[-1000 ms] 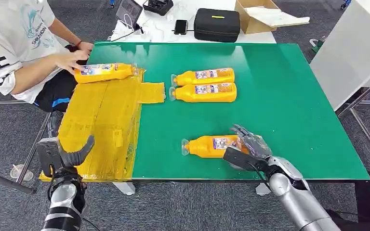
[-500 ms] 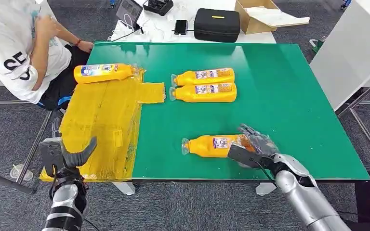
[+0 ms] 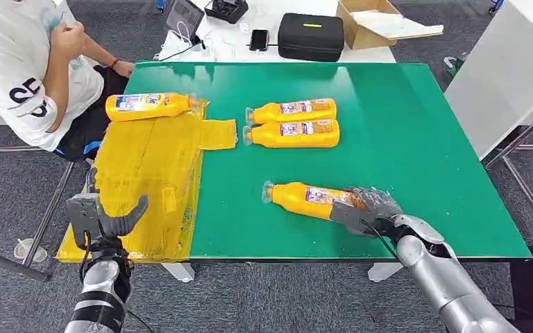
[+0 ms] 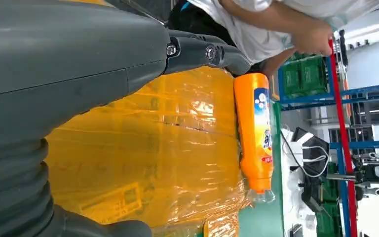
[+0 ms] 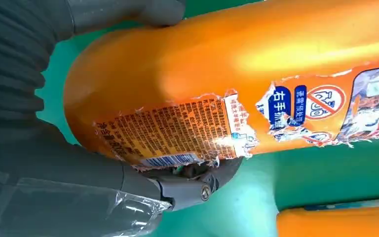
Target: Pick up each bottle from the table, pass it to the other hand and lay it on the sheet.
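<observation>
My right hand (image 3: 366, 207) grips the base of an orange bottle (image 3: 305, 198) near the front of the green table (image 3: 416, 152); up close, its fingers wrap the bottle (image 5: 237, 79), which is tilted with the cap pointing left. Two more orange bottles (image 3: 293, 109) (image 3: 291, 133) lie side by side at mid-table. Another bottle (image 3: 149, 105) lies at the far end of the yellow sheet (image 3: 146, 180), also seen as the bottle (image 4: 255, 133) in the left wrist view. My left hand (image 3: 100, 218) hovers open at the sheet's near left corner, holding nothing.
A person in a white shirt (image 3: 21, 62) sits at the table's far left. A black case (image 3: 311, 35), a cardboard box (image 3: 382, 21), a phone and cables lie on the white table behind. A white panel (image 3: 506, 76) stands to the right.
My right hand closed around the near bottle's base and the bottle tilted, its cap end shifting away. The person let go of the bottle on the sheet and drew the arm back. My left hand shifted slightly.
</observation>
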Robot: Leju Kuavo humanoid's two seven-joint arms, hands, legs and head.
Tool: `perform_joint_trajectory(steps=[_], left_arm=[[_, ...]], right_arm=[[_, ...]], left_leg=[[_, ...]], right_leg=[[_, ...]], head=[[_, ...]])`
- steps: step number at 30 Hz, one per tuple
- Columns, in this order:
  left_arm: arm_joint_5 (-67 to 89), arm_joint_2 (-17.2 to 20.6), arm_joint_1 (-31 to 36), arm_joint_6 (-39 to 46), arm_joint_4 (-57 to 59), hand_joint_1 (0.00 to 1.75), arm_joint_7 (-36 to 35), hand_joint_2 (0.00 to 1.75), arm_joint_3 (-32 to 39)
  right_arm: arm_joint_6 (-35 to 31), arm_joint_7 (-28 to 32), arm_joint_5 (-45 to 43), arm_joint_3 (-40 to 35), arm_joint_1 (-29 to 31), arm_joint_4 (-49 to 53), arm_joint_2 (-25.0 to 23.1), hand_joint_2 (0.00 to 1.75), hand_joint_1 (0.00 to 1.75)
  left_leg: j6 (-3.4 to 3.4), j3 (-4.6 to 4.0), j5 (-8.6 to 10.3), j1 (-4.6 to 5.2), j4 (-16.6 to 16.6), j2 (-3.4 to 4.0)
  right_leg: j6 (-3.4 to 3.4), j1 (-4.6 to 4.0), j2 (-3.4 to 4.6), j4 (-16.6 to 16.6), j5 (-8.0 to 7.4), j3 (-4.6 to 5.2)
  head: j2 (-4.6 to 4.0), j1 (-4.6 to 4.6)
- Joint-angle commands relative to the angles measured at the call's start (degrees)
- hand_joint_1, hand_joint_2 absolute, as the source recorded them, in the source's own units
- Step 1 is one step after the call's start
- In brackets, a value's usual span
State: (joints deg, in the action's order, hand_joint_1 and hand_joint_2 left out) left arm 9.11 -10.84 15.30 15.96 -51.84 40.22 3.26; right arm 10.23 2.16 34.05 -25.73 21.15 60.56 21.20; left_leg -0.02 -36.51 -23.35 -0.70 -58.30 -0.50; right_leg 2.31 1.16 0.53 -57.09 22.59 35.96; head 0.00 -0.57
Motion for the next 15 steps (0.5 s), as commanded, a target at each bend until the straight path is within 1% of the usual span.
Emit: perform_joint_trajectory(steps=[1,4,7,8,11,12,14,15], left_arm=[[-0.48,0.40,2.47,-0.17,4.48,0.00,-0.22,1.75,-1.29],[-0.62,0.43,2.22,-0.35,4.05,0.00,-0.22,1.75,-1.51],[-1.11,0.23,1.56,-0.70,2.91,0.00,-0.22,1.75,-1.43],[-1.62,-0.08,0.91,-1.17,1.78,0.00,-0.22,1.75,-1.25],[-3.73,-1.65,-1.15,-4.72,-0.93,0.00,-0.22,1.75,-0.08],[-3.54,-2.00,-1.31,-4.77,-1.12,0.00,-0.22,1.75,-0.03],[-3.49,-2.14,-1.31,-4.81,-1.19,0.00,-0.22,1.75,-0.04],[-3.41,-2.14,-1.25,-4.83,-1.11,0.00,-0.22,1.75,0.03]], right_arm=[[0.00,0.94,-1.78,-3.27,-1.58,-5.50,-1.78,1.75,1.75],[-1.98,2.34,-3.18,-2.14,-2.98,-3.98,-2.71,1.75,1.75],[-8.22,6.31,-5.91,2.15,-5.96,-0.09,-5.67,1.75,1.75],[-13.71,8.57,-5.80,4.63,-7.64,2.80,-8.12,1.75,1.75],[-32.94,16.11,-1.11,12.74,-11.53,13.28,-18.99,1.75,1.75],[-32.91,14.71,0.23,12.42,-11.77,15.29,-19.96,1.75,1.75],[-32.67,14.02,0.60,12.44,-12.08,16.32,-19.88,1.75,1.75],[-32.47,13.91,0.62,12.70,-12.24,16.65,-19.78,1.75,1.75]], left_leg=[[0.00,0.20,-0.01,-0.09,0.06,-0.10],[0.00,0.25,-0.02,-0.09,0.08,-0.08],[0.01,0.33,-0.05,-0.13,0.09,-0.07],[0.00,0.27,-0.04,-0.12,0.08,-0.05],[-0.02,0.20,-0.06,-0.10,0.05,0.12],[-0.04,0.25,-0.12,-0.13,0.06,0.26],[-0.03,-0.12,-0.07,-0.08,-0.01,0.16],[-0.03,-0.02,-0.15,-0.10,-0.02,0.23]], right_leg=[[-0.11,-0.12,-0.17,0.12,0.03,-0.28],[-0.11,-0.12,-0.14,0.13,0.03,-0.31],[-0.15,-0.18,-0.16,0.17,0.05,-0.41],[-0.12,-0.16,-0.12,0.13,0.04,-0.32],[-0.12,-0.14,0.06,0.07,0.02,-0.19],[-0.19,-0.18,0.17,0.07,0.04,-0.22],[-0.11,-0.11,0.15,-0.08,0.03,0.06],[-0.16,-0.15,0.19,-0.08,0.08,0.00]], head=[[0.00,0.02],[0.00,0.00],[0.00,0.02],[0.00,0.00],[0.00,0.02],[0.00,0.02],[0.00,0.02],[0.00,-0.07]])
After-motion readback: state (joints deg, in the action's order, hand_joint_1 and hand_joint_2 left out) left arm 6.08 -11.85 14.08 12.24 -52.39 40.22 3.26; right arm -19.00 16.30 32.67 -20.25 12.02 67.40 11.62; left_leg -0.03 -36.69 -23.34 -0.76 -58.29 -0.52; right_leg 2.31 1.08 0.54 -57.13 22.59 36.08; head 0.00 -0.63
